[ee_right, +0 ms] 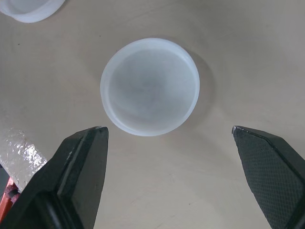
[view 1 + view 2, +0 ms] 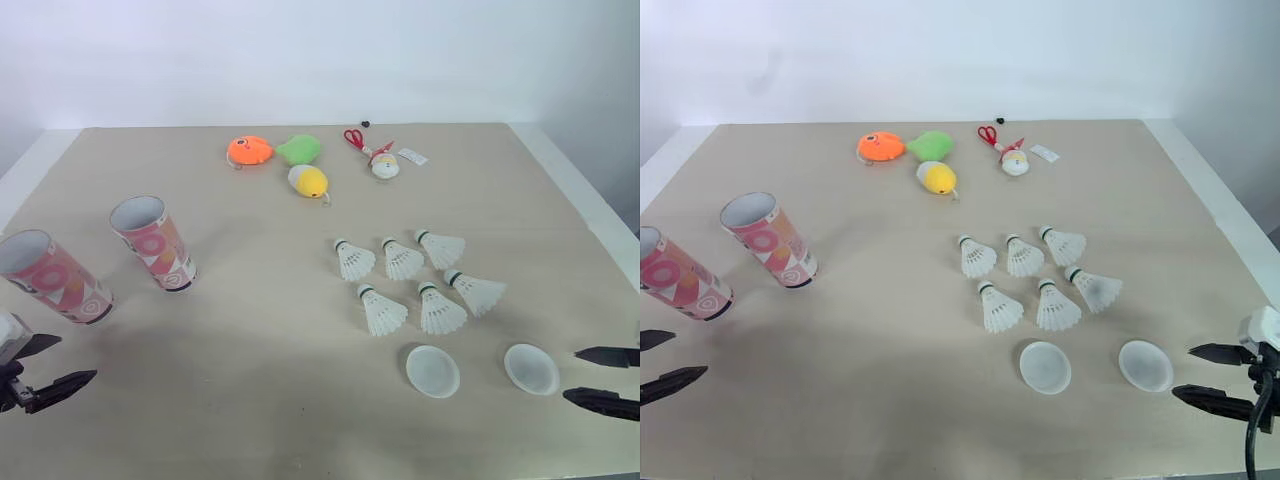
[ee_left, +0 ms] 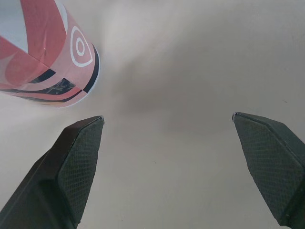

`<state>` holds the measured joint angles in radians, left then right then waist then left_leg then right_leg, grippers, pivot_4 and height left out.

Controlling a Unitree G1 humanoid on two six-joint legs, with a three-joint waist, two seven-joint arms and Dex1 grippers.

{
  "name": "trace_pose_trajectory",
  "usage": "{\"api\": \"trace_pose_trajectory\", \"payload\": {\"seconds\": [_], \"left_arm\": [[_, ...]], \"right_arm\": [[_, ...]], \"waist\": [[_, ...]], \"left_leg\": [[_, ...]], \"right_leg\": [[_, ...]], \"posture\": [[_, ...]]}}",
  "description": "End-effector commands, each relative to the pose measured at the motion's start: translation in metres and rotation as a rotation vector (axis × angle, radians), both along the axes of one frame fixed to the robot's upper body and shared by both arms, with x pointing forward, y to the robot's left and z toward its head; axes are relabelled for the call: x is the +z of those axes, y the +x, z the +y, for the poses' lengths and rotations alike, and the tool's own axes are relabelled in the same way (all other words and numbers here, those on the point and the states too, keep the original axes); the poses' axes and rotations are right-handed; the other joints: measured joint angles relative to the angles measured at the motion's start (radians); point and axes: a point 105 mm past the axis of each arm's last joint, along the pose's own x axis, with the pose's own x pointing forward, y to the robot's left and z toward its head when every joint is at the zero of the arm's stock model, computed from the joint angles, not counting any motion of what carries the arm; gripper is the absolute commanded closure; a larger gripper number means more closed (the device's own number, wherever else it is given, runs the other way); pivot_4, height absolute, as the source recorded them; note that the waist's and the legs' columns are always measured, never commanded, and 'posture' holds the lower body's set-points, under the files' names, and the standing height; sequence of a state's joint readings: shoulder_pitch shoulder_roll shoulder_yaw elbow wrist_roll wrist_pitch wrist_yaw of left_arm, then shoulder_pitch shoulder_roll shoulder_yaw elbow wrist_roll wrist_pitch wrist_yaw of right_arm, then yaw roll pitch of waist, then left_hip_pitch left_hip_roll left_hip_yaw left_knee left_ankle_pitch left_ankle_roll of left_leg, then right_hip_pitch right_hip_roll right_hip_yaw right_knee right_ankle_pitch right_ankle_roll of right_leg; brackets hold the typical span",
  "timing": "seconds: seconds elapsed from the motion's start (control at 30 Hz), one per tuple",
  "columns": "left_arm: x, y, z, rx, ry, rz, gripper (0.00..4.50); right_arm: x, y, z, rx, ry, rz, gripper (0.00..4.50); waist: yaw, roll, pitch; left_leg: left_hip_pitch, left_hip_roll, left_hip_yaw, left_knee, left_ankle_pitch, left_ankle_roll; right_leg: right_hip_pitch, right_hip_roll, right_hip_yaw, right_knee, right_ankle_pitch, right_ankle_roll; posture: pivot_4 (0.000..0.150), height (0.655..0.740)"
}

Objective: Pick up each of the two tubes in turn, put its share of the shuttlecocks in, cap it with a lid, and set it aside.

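Beige table point(image 2: 250, 400), two pink tubes point(image 2: 152, 242) open end up at the left, six shuttlecocks point(image 2: 402, 260) in two rows right of middle, two white lids point(image 2: 432, 371) just nearer, orange toy point(image 2: 249, 151), green toy point(image 2: 299, 149), yellow toy point(image 2: 308, 181) and red scissors point(image 2: 354, 138) at the far side

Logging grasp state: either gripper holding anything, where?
Nothing held. Left gripper open near pink patterned tube; right gripper open near translucent white round lid.

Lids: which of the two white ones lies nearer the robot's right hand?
The rightmost lid, just beside the right hand; the other lid sits farther left.
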<state>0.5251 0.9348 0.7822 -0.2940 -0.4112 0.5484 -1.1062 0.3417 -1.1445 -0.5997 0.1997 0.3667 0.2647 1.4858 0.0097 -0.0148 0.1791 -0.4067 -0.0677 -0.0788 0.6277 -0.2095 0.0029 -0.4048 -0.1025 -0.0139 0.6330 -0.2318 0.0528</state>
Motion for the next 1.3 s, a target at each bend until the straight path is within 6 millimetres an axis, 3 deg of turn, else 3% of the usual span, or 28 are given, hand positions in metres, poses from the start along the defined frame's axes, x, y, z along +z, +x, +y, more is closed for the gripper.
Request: {"api": "trace_pose_trajectory", "payload": {"seconds": [0.03, 0.3, 0.63, 0.73, 0.83, 0.97, 1.1, 1.17, 1.3], "left_arm": [[0.007, 0.003, 0.003, 0.017, 0.007, -0.019, 0.00], [0.012, 0.006, 0.005, 0.036, 0.004, -0.030, 0.00], [0.012, 0.002, 0.006, 0.043, 0.010, -0.007, 0.00], [0.008, 0.001, 0.004, 0.047, -0.002, 0.002, 0.00], [0.008, 0.000, 0.003, 0.067, -0.035, -0.010, 0.00], [0.000, -0.013, 0.004, 0.129, -0.091, -0.064, 0.00], [0.005, -0.013, 0.004, 0.213, -0.173, -0.242, 0.00], [-0.001, -0.015, 0.008, 0.289, -0.191, -0.338, 0.00], [-0.022, -0.009, 0.008, 0.383, -0.205, -0.421, 0.00]], "right_arm": [[0.009, 0.005, 0.002, 0.011, 0.005, -0.036, 0.05], [0.011, 0.014, 0.003, -0.010, 0.021, -0.060, 0.05], [0.009, 0.012, 0.007, 0.009, 0.033, -0.051, 0.05], [0.014, 0.014, 0.015, 0.042, 0.077, -0.069, 0.05], [0.031, 0.019, 0.040, 0.122, 0.163, -0.113, 0.05], [0.070, 0.030, 0.114, 0.369, 0.287, -0.228, 0.05], [0.099, 0.035, 0.172, 0.542, 0.394, -0.344, 0.05], [0.116, 0.044, 0.204, 0.614, 0.472, -0.437, 0.05], [0.126, 0.054, 0.240, 0.704, 0.538, -0.502, 0.05]], "waist": [[0.000, 0.000, 0.000], [0.000, 0.000, 0.000], [0.000, 0.000, 0.000], [0.000, 0.000, 0.000], [0.000, 0.000, 0.000], [-0.013, 0.002, -0.001], [-0.008, -0.004, -0.001], [-0.008, -0.007, -0.001], [0.004, -0.010, -0.001]], "left_leg": [[0.000, 0.000, 0.000, 0.000, 0.000, 0.000], [0.001, 0.012, 0.008, 0.006, -0.002, -0.002], [0.002, 0.013, 0.011, 0.006, -0.003, -0.002], [0.002, 0.013, 0.011, 0.006, -0.003, -0.002], [0.002, 0.014, 0.011, 0.006, -0.003, -0.002], [0.002, 0.018, 0.014, 0.007, -0.004, -0.003], [0.004, 0.026, 0.020, 0.008, -0.007, -0.004], [0.004, 0.028, 0.021, 0.010, -0.007, -0.006], [0.003, 0.031, 0.023, 0.012, -0.008, -0.007]], "right_leg": [[0.000, 0.000, 0.000, 0.000, 0.000, 0.000], [0.000, 0.011, 0.003, 0.000, 0.004, -0.003], [-0.001, 0.011, 0.005, 0.000, 0.004, -0.004], [-0.001, 0.011, 0.006, 0.000, 0.004, -0.004], [-0.001, 0.011, 0.005, 0.000, 0.005, -0.004], [-0.002, 0.012, 0.005, 0.001, 0.006, -0.004], [-0.002, 0.012, 0.001, 0.000, 0.007, -0.006], [-0.002, 0.013, 0.001, 0.000, 0.008, -0.007], [-0.002, 0.014, -0.001, -0.002, 0.012, -0.010]], "posture": [[0.150, 0.7400], [0.150, 0.7400], [0.150, 0.7400], [0.150, 0.7400], [0.150, 0.7400], [0.150, 0.7400], [0.150, 0.7400], [0.150, 0.7400], [0.150, 0.7400]]}}
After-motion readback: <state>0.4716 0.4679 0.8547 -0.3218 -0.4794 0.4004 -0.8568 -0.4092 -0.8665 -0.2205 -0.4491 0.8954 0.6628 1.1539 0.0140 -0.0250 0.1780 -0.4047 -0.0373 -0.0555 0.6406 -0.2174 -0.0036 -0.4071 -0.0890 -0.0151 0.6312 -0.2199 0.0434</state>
